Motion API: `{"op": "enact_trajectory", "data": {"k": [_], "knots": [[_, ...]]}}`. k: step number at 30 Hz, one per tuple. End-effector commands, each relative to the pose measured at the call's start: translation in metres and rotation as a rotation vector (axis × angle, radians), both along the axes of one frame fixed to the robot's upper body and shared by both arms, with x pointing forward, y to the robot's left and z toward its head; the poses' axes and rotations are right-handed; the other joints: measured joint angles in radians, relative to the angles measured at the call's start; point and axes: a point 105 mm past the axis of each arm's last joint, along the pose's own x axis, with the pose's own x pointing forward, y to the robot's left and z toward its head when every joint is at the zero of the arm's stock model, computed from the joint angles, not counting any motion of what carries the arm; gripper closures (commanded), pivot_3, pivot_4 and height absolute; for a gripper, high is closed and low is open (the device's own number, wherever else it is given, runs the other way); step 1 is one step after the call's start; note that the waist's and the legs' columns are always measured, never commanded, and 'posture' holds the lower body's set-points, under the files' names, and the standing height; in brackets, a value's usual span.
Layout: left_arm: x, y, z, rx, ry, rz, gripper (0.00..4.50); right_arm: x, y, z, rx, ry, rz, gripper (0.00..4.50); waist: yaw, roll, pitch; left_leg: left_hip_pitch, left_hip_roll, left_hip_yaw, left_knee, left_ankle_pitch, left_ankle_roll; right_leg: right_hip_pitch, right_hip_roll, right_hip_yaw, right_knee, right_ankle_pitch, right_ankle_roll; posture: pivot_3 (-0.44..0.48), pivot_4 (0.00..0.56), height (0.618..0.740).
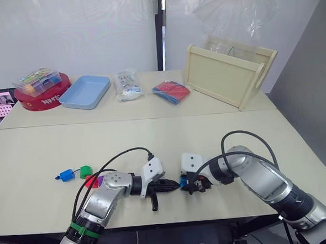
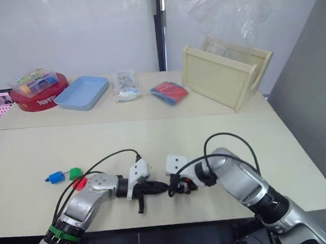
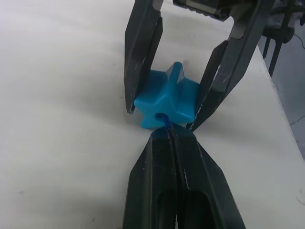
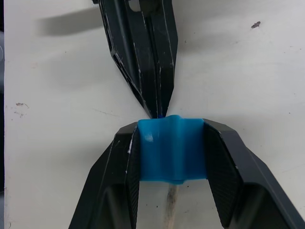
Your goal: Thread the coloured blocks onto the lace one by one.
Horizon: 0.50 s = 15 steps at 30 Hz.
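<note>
My right hand (image 4: 172, 148) grips a cyan block (image 4: 172, 149) between its two fingers, just above the pale surface (image 1: 153, 136). My left hand (image 3: 172, 138) has its fingers pressed together on the lace (image 3: 166, 125), whose blue end meets the hole in the block's near face. From my right wrist, a pale stiff tip (image 4: 170, 210) pokes out of the block's other side. The two hands meet tip to tip near the front edge of the surface, in the middle.

To my left lie more blocks: red (image 1: 91, 181) and purple (image 1: 101, 180) side by side close to my left arm, then green (image 1: 86, 171), then blue (image 1: 66, 175) with something thin sticking out of one side.

A seam crosses the surface, and beyond it stands a second surface. On it, left to right: a red round tin (image 1: 42, 98) with a clear box (image 1: 37, 81) of mixed pieces on top, a light-blue tray (image 1: 85, 92), a clear packet (image 1: 127, 85), a red and blue bundle (image 1: 170, 92), and a wooden crate (image 1: 226, 75) tipped on its side with crumpled clear plastic (image 1: 235, 10) above it.

White walls close the room behind, split by a dark vertical strip (image 1: 159, 28).
</note>
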Motion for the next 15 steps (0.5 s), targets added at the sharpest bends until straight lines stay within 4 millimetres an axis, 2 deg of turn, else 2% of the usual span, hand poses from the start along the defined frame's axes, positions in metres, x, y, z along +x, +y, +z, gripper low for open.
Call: {"op": "enact_trajectory", "data": {"k": [1, 2, 3, 9, 10, 13, 15], "knots": [[0.002, -0.001, 0.020, -0.029, -0.064, -0.015, 4.47, -0.013, 0.006, -0.010, -0.006, 0.058, 0.045, 3.07, 0.000, 0.000, 0.000, 0.000, 0.000, 0.000, 0.000, 0.000, 0.000, 0.000, 0.000, 0.000, 0.000, 0.000, 0.000, 0.000, 0.150, 0.740], [0.002, 0.000, 0.022, -0.032, -0.063, -0.015, 4.47, -0.013, 0.005, -0.010, -0.006, 0.059, 0.044, 3.07, -0.001, 0.000, 0.000, 0.000, 0.000, 0.000, 0.000, 0.000, 0.000, 0.000, 0.000, 0.000, 0.000, 0.000, 0.000, 0.000, 0.150, 0.740], [0.002, 0.002, 0.024, -0.034, -0.061, -0.016, 3.92, -0.013, 0.005, -0.010, -0.004, 0.060, 0.042, 3.07, -0.001, 0.000, 0.000, 0.000, 0.000, 0.000, 0.000, 0.000, 0.000, 0.000, 0.000, 0.000, 0.000, 0.000, 0.000, 0.000, 0.150, 0.740], [0.004, 0.011, 0.031, 0.000, -0.063, -0.039, 2.01, -0.012, 0.006, -0.005, 0.018, 0.051, 0.025, 3.07, -0.003, 0.000, 0.000, 0.000, 0.000, 0.000, 0.000, 0.000, 0.000, 0.000, 0.000, 0.000, 0.000, 0.000, 0.000, 0.000, 0.150, 0.740], [0.005, 0.012, 0.032, 0.007, -0.066, -0.042, 1.66, -0.011, 0.006, -0.003, 0.024, 0.047, 0.022, 2.05, -0.002, 0.000, 0.000, 0.000, 0.000, 0.000, 0.000, 0.000, 0.000, 0.000, 0.000, 0.000, 0.000, 0.000, 0.000, 0.000, 0.150, 0.740], [0.005, 0.011, 0.033, 0.019, -0.064, -0.066, 0.70, -0.013, 0.006, 0.007, 0.053, 0.040, 0.019, 1.09, -0.001, 0.000, 0.000, -0.001, 0.000, 0.000, 0.000, 0.000, 0.000, -0.001, 0.000, 0.000, 0.000, 0.000, 0.000, 0.000, 0.150, 0.740], [0.004, 0.008, 0.034, 0.019, -0.068, -0.082, 0.66, -0.016, 0.003, 0.013, 0.066, 0.036, 0.020, 0.37, 0.002, 0.000, 0.000, -0.001, 0.000, 0.000, 0.000, 0.000, 0.000, -0.001, 0.000, 0.000, 0.000, 0.000, 0.000, 0.000, 0.150, 0.740]]}}
